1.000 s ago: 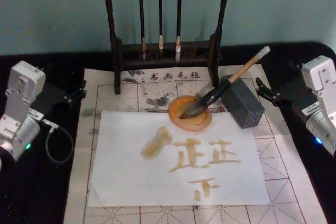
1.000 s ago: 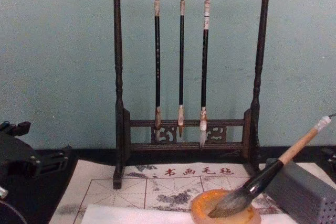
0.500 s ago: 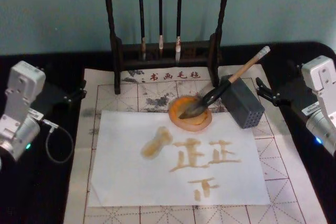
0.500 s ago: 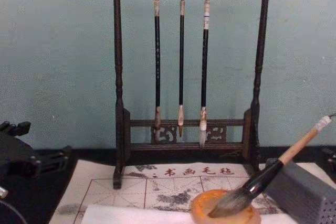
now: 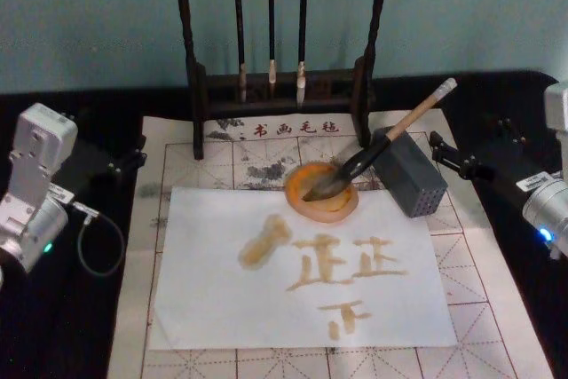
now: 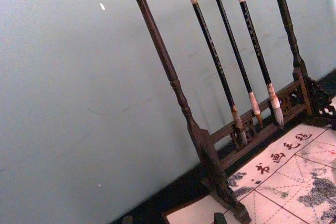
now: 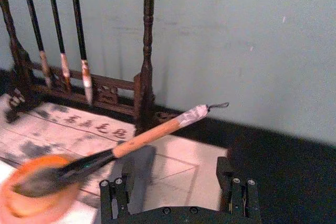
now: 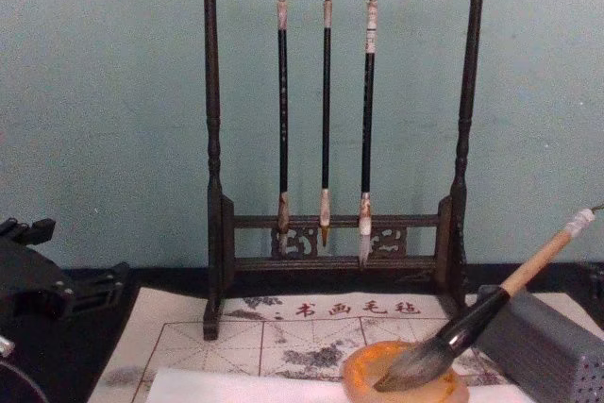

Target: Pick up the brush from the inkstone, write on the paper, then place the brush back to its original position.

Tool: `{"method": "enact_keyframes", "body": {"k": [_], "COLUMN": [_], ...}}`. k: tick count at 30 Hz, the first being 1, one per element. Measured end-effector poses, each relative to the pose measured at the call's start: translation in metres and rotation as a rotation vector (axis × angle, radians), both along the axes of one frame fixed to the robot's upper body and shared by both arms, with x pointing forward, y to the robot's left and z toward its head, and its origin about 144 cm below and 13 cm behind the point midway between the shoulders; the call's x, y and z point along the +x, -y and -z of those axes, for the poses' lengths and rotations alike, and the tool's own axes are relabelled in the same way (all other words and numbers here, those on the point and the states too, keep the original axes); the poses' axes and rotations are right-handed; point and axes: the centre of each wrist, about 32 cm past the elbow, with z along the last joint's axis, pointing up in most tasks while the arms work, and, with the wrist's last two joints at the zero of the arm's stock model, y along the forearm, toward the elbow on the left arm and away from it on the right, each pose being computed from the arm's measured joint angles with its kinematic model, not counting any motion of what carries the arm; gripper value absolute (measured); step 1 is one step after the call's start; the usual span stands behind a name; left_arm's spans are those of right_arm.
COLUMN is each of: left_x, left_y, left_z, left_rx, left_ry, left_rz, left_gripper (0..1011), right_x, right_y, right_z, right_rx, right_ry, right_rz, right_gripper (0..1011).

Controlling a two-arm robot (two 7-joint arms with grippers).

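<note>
since half a second ago my right arm has drawn off toward the right edge of the tabletop [image 5: 519,104], and my right gripper [image 7: 173,195] hangs there with its fingers [image 7: 113,199] spread wide, holding nothing. the brush [image 5: 383,139] lies with its bristles in the inkstone [image 5: 342,210], at the far edge of the paper [image 5: 222,299], its handle propped on the grey box [image 5: 417,184]. my left gripper [image 5: 129,159] sits parked by the tabletop's left edge; whether it is open i cannot tell.
</note>
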Motion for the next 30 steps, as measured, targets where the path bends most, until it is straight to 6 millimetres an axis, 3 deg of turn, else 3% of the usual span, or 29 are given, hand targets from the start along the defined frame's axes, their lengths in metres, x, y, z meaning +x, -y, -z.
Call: {"method": "enact_keyframes", "body": {"k": [18, 30], "left_x": [0.000, 0.000], "left_y": [0.000, 0.000], "left_z": [0.000, 0.000], "left_rx": [0.000, 0.000], "left_ry": [0.000, 0.000], "left_rz": [0.000, 0.000], "left_gripper": [1001, 1001], "right_x": [0.013, 0.025], "right_y": [0.002, -0.007], "right_z": [-0.009, -0.011], "right_rx": [0.594, 0.774], "right_ry": [-0.270, -0.316], "right_rz": [0.047, 0.083], "right_gripper": [1002, 1003]}}
